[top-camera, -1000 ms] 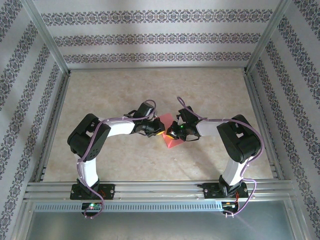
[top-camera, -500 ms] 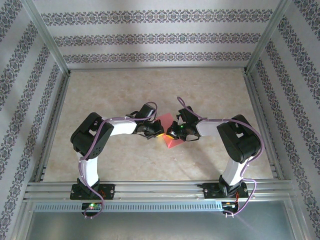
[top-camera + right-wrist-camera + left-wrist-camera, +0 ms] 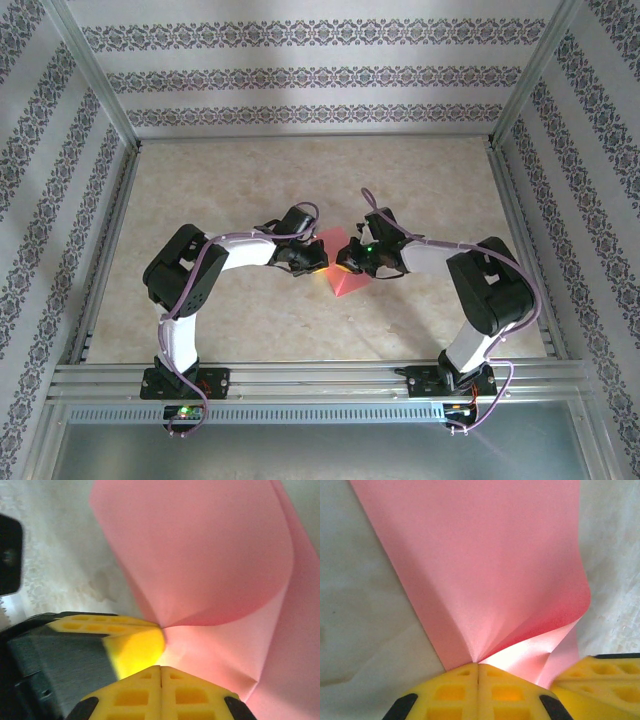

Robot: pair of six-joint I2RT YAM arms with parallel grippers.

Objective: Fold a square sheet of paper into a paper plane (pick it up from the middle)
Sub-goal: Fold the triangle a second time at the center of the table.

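You have the square sheet of paper (image 3: 485, 565) at the worktop's (image 3: 250, 170) middle; your left tool (image 3: 478, 666) and right tool (image 3: 160, 667) each pinch its bulging layers; early stage, I judge; the dart folds are not yet made.

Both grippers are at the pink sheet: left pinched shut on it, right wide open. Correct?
Not quite. The right gripper is shut too, fingers pressed together on the pink sheet, as the right wrist view shows. The left gripper is pinched shut on it, as you said.
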